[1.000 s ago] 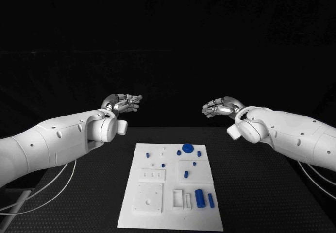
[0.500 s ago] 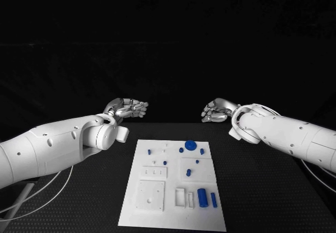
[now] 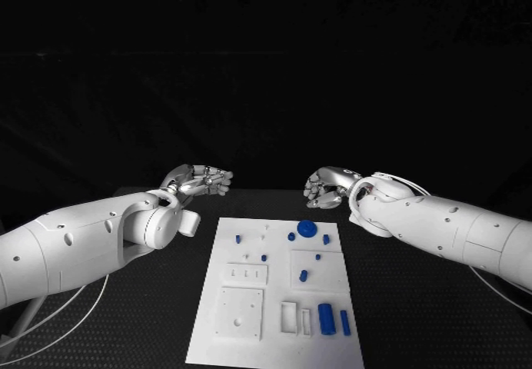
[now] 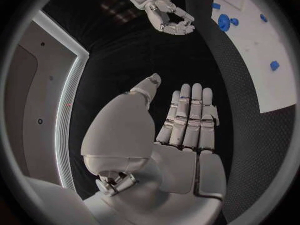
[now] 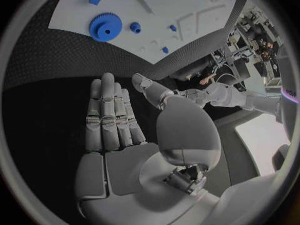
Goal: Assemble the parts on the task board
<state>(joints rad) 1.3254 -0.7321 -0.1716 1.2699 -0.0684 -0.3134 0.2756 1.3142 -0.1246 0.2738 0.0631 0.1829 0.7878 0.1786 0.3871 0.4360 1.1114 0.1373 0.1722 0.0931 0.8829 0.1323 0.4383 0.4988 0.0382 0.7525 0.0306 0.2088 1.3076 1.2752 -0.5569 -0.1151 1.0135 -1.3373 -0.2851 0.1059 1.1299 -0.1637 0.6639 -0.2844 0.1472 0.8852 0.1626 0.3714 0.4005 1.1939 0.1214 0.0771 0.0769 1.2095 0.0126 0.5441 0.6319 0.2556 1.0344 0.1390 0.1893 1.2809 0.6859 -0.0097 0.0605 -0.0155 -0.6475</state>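
The board lies lengthwise down the middle of the black table, with bare table on both long sides and beyond its far edge. Blue parts sit on it: a gear near the far edge, small pegs scattered mid-board, and two cylinders side by side near the close right corner.

Both hands hang above the table past the board's far edge, well apart from each other and from every part (an open gap lies between them over the far edge). The left hand is off the board's far left corner, the right hand just beyond the gear. In the wrist views each hand is part open, fingers bent and side by side, thumb out, holding nothing. Both white arms reach in low from the sides.
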